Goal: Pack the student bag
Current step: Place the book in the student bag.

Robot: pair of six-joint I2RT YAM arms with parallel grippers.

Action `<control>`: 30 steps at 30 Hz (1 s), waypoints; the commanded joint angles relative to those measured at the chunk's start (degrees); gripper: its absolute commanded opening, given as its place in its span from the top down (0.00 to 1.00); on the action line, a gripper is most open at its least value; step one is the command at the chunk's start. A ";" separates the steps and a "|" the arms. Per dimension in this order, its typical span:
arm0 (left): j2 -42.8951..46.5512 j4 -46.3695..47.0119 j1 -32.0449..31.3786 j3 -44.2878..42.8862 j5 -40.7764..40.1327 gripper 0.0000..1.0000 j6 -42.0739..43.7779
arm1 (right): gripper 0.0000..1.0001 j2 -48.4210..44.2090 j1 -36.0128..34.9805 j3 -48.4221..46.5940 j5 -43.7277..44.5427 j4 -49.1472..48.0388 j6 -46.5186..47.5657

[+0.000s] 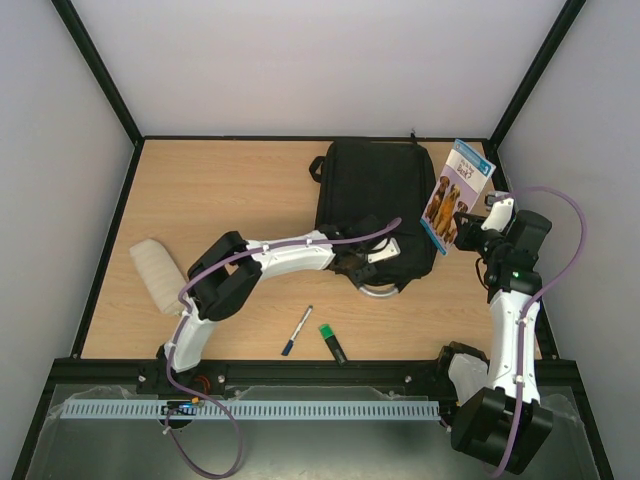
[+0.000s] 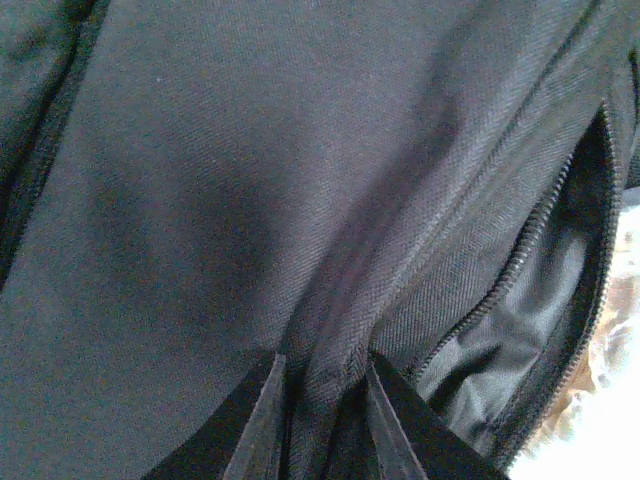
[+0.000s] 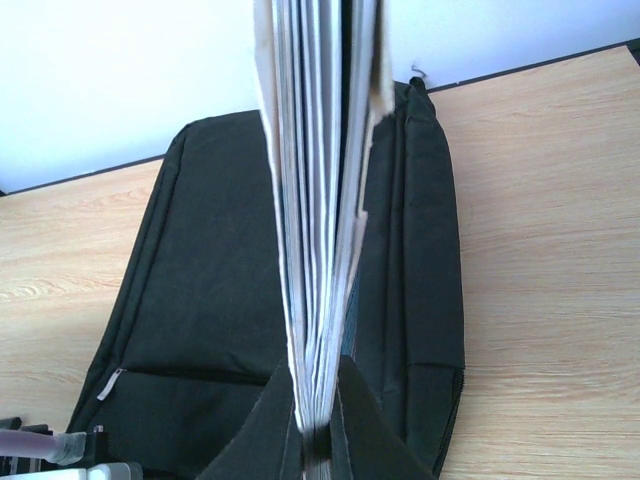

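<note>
Top external: wooden table [image 1: 200, 190] (white walls [image 1: 320, 60]) bears student bag [image 1: 375, 185], left pincer [image 1: 358, 264] pinching it, right pincer [image 1: 470, 232] clamping a book [image 1: 455, 195].

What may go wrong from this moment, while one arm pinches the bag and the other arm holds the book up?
1. The left tool pinches only a thin fold of the student bag. The fabric may slip out, and the zipper opening may then sag shut.
2. That opening looks narrow, so the book, held upright in the right tool, may catch on its edge.
</note>
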State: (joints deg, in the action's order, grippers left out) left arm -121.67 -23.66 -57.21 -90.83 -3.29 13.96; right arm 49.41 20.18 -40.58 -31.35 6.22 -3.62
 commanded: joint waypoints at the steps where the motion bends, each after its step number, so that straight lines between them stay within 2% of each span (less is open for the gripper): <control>1: 3.14 5.16 -0.11 -0.39 -2.43 0.84 -1.32 | 0.99 -0.98 0.21 0.59 -0.49 -3.46 0.85; 5: 5.16 6.41 -0.04 -0.59 -2.28 0.92 -2.14 | 0.99 0.37 0.21 -0.53 0.62 -2.45 0.34; 7: 6.02 6.56 -0.05 -1.20 -2.12 0.94 -2.47 | 0.99 0.45 0.20 -3.77 0.95 1.21 0.74; 15: 9.33 9.75 1.44 -1.99 -1.18 0.98 -6.11 | 0.99 -2.36 0.21 -26.04 -0.02 26.03 7.65; 19: 10.58 10.92 3.01 -3.09 0.92 0.98 -10.16 | 0.99 -3.02 0.20 -33.20 -1.66 36.85 10.75; 22: 11.70 12.05 4.56 -3.06 2.80 0.98 -13.10 | 0.99 -2.30 0.21 -32.94 -5.73 41.85 11.79; 26: 12.61 13.43 7.01 -2.87 5.16 0.98 -16.34 | 0.99 -1.35 0.21 -29.93 -15.55 47.56 16.86; 30: 12.81 15.68 9.45 -2.89 7.80 0.98 -19.23 | 0.99 -1.17 0.21 -28.62 -18.34 48.41 17.15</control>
State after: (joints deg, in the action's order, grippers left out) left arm -111.90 -14.20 -50.59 -91.24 2.37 -0.56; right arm 48.29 20.18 -70.04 -42.04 49.58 11.11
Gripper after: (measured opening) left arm 0.026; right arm 0.024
